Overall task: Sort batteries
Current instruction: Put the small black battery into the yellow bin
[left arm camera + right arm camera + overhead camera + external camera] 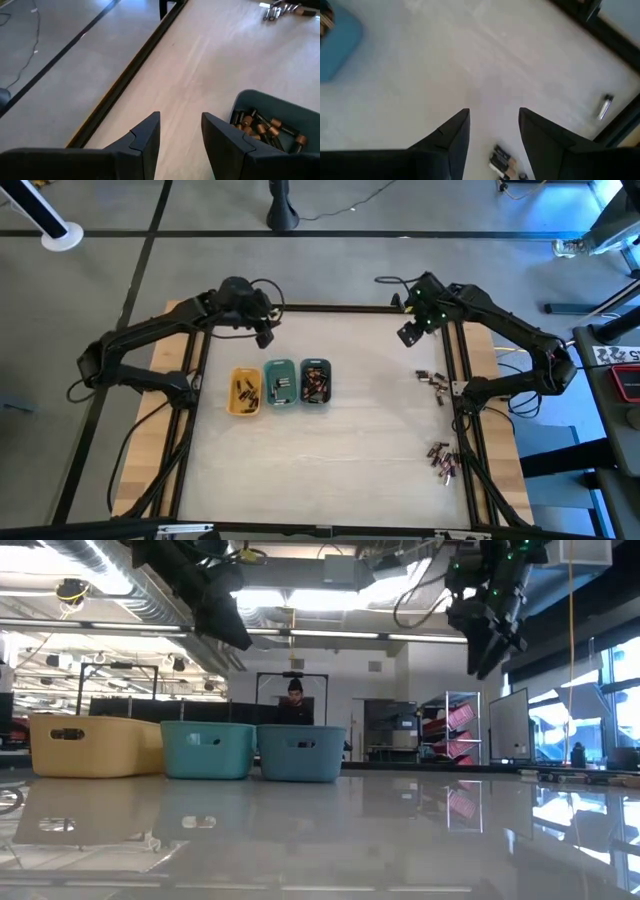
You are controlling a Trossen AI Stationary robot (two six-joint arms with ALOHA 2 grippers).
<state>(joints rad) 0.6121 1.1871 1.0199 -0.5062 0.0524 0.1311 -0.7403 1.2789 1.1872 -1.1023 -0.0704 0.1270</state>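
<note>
Your left gripper point(263, 335) hangs above the far left part of the worktop point(350, 450), just beyond the three trays, and its fingers point(145, 137) stand apart with nothing between them. Your right gripper point(408, 333) hangs above the far right part, fingers point(452, 135) likewise parted and empty.

The three trays sit side by side left of centre: the yellow tray point(244, 391), then the green tray point(280, 381), then the grey-blue tray point(315, 382), each touching or just beside its neighbour. All three already hold batteries; those in the grey-blue tray point(262, 127) show copper-toned ends in the left wrist view.

Loose batteries remain on the worktop in two groups along the right edge: a far cluster point(433, 379) near the right arm's base, and a near cluster point(442, 457) closer to the front. Both lie well apart from the trays.

In the low view, a person point(294, 700) shows far back in the room behind the trays.
</note>
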